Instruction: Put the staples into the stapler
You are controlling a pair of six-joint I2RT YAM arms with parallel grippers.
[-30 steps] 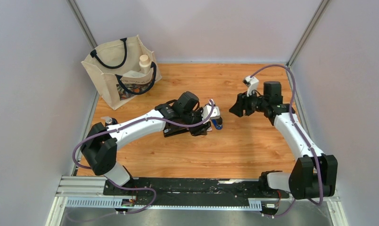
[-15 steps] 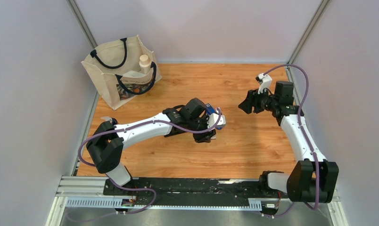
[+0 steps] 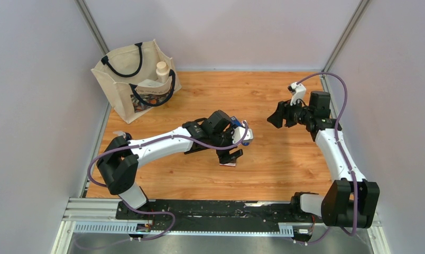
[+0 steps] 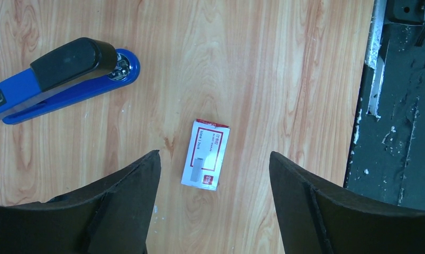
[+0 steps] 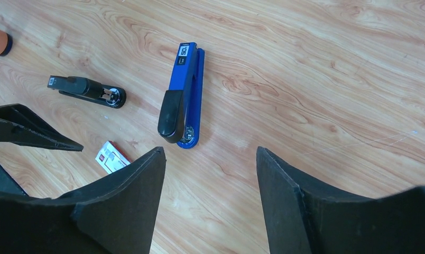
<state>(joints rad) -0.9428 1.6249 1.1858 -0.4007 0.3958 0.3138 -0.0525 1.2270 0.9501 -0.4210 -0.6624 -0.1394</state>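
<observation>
Newly uncovered staples, stapler cropped.

— Left white-and-black arm? Reaching forward and rightward from its base, elbow bent, wrist pitched down near mid-table.
— And its black two-finger end effector? Spread wide, nothing between the fingers, pointing straight down, not touching the surface.
— Right white-and-black arm? Rising from its base along the right side, folded at the elbow, wrist turned leftward.
— Its black two-finger end effector? Also parted wide, empty, held well above the surface and tilted down, well apart from the left one.
</observation>
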